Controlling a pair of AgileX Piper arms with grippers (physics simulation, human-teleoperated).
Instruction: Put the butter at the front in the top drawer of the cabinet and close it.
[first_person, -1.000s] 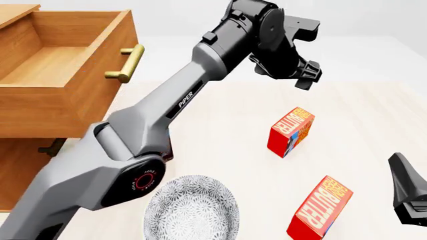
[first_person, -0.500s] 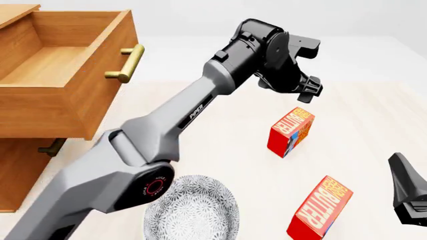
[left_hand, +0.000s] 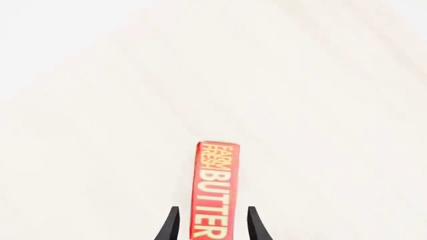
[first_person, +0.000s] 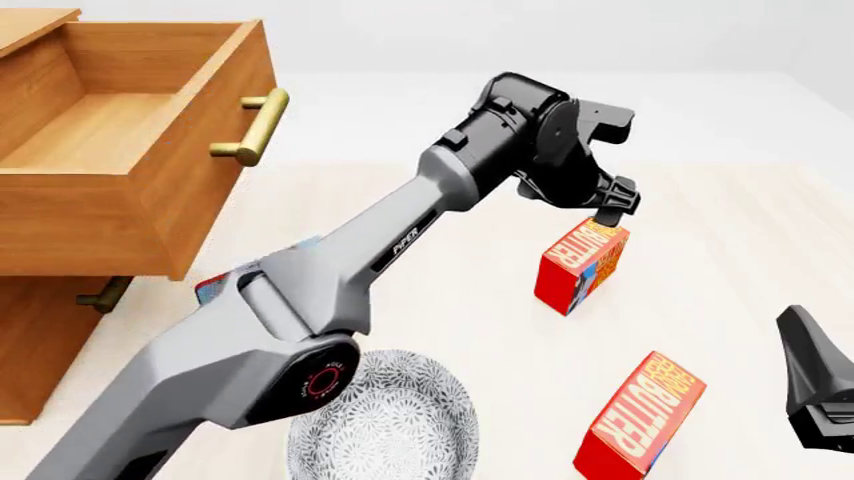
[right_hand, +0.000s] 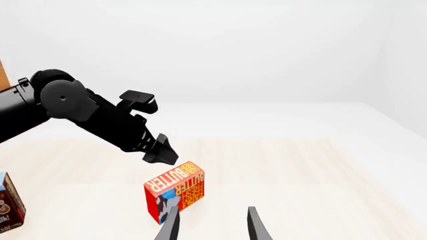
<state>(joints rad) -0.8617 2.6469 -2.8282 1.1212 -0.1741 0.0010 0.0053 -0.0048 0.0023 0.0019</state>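
- Cabinet at my 10 o'clock; top drawer stands open, nothing in it.
- Left gripper spread, above butter at 1 o'clock: I judge no grasp yet.
- Right gripper parted, idle.

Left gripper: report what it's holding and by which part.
Nothing is held yet. The left gripper is open, its fingers still above the butter standing on the table. The right gripper is empty too.
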